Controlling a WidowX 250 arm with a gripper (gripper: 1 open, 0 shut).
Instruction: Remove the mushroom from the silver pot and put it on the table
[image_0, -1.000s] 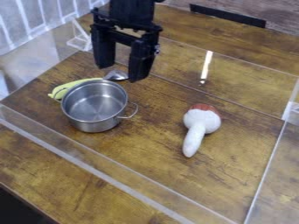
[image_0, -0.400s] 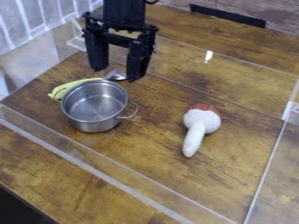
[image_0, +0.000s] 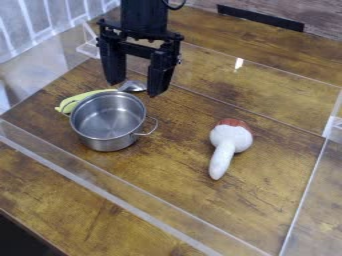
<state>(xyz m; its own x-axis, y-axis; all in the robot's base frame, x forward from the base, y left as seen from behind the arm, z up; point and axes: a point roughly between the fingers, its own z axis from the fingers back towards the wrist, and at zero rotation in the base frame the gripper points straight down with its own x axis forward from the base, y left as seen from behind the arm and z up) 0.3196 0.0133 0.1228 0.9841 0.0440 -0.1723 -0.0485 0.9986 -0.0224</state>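
The mushroom (image_0: 227, 147) lies on its side on the table (image_0: 174, 170), right of centre, its white stem pointing toward the front and its reddish-brown cap at the back. The silver pot (image_0: 108, 119) stands to its left with nothing showing inside it. My gripper (image_0: 136, 84) hangs over the table just behind the pot, pointing down, jaws open and empty. Its black fingers (image_0: 162, 73) stand well apart from the mushroom.
A spoon-like utensil with a yellow-green handle and a silver head lies behind the pot on the left, touching its rim. A clear acrylic rim (image_0: 305, 200) bounds the work area on the front and right. White bars stand at the back left.
The gripper has rolled slightly about its vertical axis and shifted a little left. The mushroom and the pot have not moved.
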